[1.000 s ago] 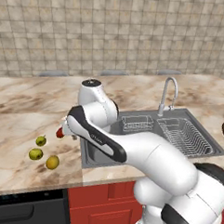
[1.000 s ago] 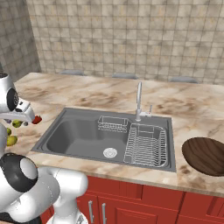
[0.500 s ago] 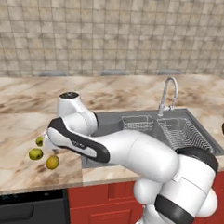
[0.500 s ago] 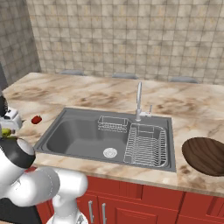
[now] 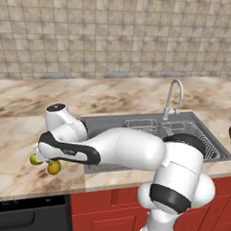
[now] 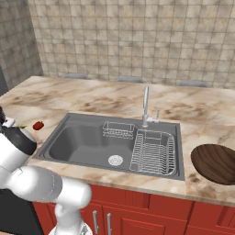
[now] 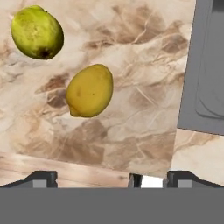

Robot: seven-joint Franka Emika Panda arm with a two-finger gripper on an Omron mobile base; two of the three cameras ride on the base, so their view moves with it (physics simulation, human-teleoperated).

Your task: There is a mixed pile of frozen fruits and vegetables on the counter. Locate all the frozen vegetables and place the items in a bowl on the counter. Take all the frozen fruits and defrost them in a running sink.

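My gripper (image 7: 114, 179) is open over the counter (image 7: 131, 127), its fingertips (image 7: 41, 178) wide apart with nothing between them. Ahead of them in the hand view lie the yellow-orange fruit (image 7: 89, 90) and, farther off, a yellow-green fruit (image 7: 37, 33) with a dark stem end. The left base view has the same yellow-green fruit (image 5: 36, 159) and yellow-orange fruit (image 5: 53, 167) just under my bent arm. The second yellow-green fruit is hidden. The red vegetable (image 6: 38, 125) rests on the counter by the left rim of the sink (image 6: 69, 137). The dark brown bowl (image 6: 215, 163) sits far right.
The sink's grey rim (image 7: 205, 65) runs along the right of the hand view. The basin holds a wire basket (image 6: 118, 130) and a rack (image 6: 153, 151), with the chrome faucet (image 6: 146, 103) behind. The counter's front edge lies close below the pile.
My arm has swung left and down from beside the red vegetable to hang over the yellow items. The red vegetable, bowl and sink stay in place.
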